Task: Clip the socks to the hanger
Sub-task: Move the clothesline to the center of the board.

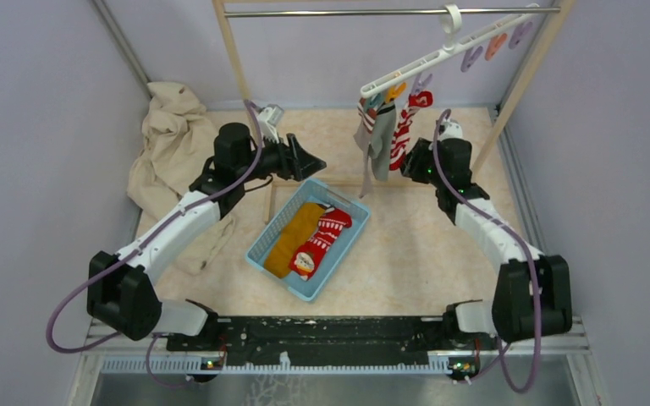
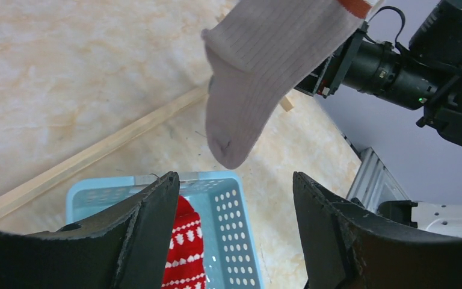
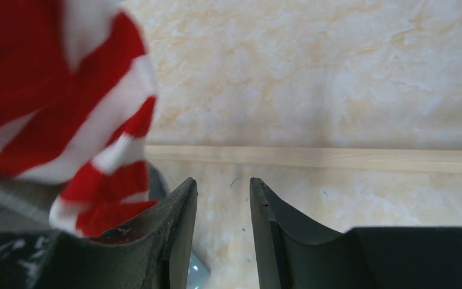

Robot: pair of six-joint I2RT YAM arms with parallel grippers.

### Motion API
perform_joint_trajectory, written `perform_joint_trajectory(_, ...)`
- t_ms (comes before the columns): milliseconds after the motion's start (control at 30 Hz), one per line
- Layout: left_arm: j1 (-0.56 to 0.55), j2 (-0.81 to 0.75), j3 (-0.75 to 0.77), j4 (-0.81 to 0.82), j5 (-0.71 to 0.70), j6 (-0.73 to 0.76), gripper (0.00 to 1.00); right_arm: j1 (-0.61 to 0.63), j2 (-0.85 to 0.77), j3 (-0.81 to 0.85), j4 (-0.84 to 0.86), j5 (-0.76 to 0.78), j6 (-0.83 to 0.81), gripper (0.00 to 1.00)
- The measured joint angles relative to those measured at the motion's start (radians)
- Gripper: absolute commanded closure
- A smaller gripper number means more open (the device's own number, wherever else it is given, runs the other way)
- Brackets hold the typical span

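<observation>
- Mustard-yellow sock (image 1: 292,238) and red patterned sock (image 1: 326,237) are seen lying side by side in the blue basket (image 1: 338,254) on the tabletop. Neither is clipped to the white hanger (image 1: 440,55) yet.
- The left gripper (image 1: 315,162) is held released, fingers spread wide and nothing between them. Both socks lie directly below it and slightly back toward its own base. In the left wrist view the red patterned sock is framed in the gap between the fingers.
- The long axes of the socks run along the basket, from the cuffs under the left gripper to the toes further back toward the arm bases. A grasp at the cuff end is judged the shorter reach.
- The right gripper (image 1: 410,165) is parted only narrowly and holds nothing. A red-and-white striped sock (image 3: 66,120) hangs just beside it, with the basket well apart, below and to its left.
- The left arm is therefore judged the nearer for the pick, while free pegs (image 1: 495,45) remain above the right gripper.
</observation>
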Motion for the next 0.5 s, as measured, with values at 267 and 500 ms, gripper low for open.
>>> perform_joint_trajectory(267,-0.02,-0.002,0.0,0.042,0.018,0.013,0.25,0.007,-0.333,-0.055,-0.114,0.018,-0.071,0.64)
perform_joint_trajectory(500,-0.024,-0.022,-0.003,0.071,0.023,0.016,0.24,0.008,-0.424,0.125,-0.167,0.049,-0.121,0.72)
